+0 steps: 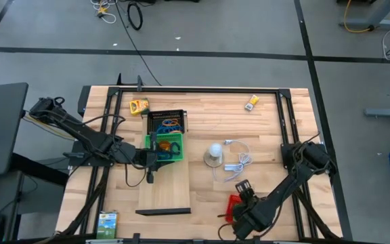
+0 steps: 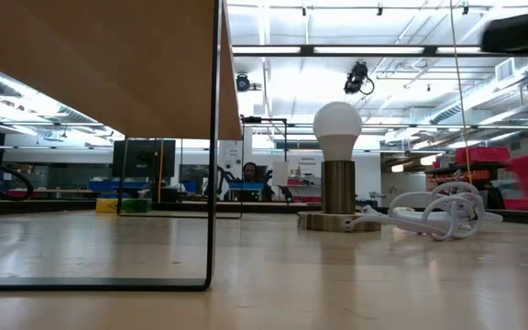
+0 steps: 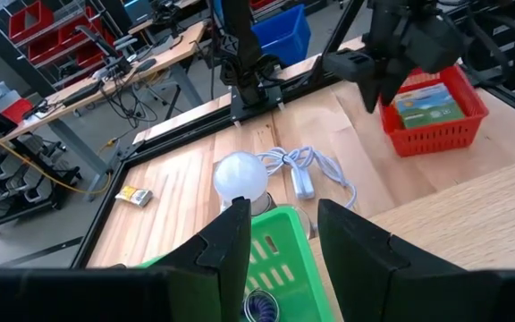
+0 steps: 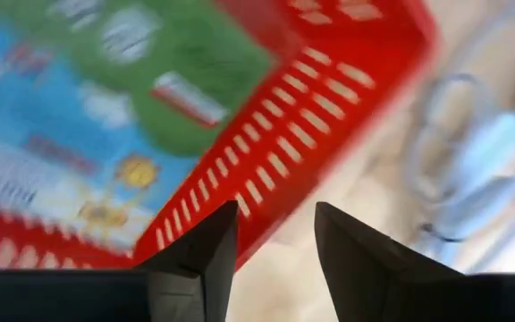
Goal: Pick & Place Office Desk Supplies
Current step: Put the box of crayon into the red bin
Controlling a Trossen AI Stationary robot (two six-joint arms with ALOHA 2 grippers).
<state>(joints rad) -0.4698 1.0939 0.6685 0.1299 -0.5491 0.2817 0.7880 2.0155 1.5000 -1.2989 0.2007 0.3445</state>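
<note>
My right gripper [image 1: 244, 192] hangs open over the red mesh tray [image 1: 233, 205] near the table's front edge, its fingers [image 4: 206, 241] pointing down above the tray's rim [image 4: 329, 107]. A green and blue card box [image 4: 105, 107] lies inside that tray. My left gripper [image 1: 156, 154] stands open at the left side of the green mesh tray [image 3: 275, 246]; whether it touches the tray I cannot tell. Behind it, the black tray [image 1: 166, 122] holds blue and orange bands. A yellow box [image 1: 139, 106] and a small yellow item [image 1: 251, 102] lie at the far side, and a green box [image 1: 107, 222] at the near left.
The green and black trays sit on a raised pale wooden board [image 1: 164, 190] on thin black legs [image 2: 213, 183]. A small lamp with a white bulb [image 1: 213, 152] and its coiled white cord [image 1: 239, 163] stand mid-table, between the board and the red tray.
</note>
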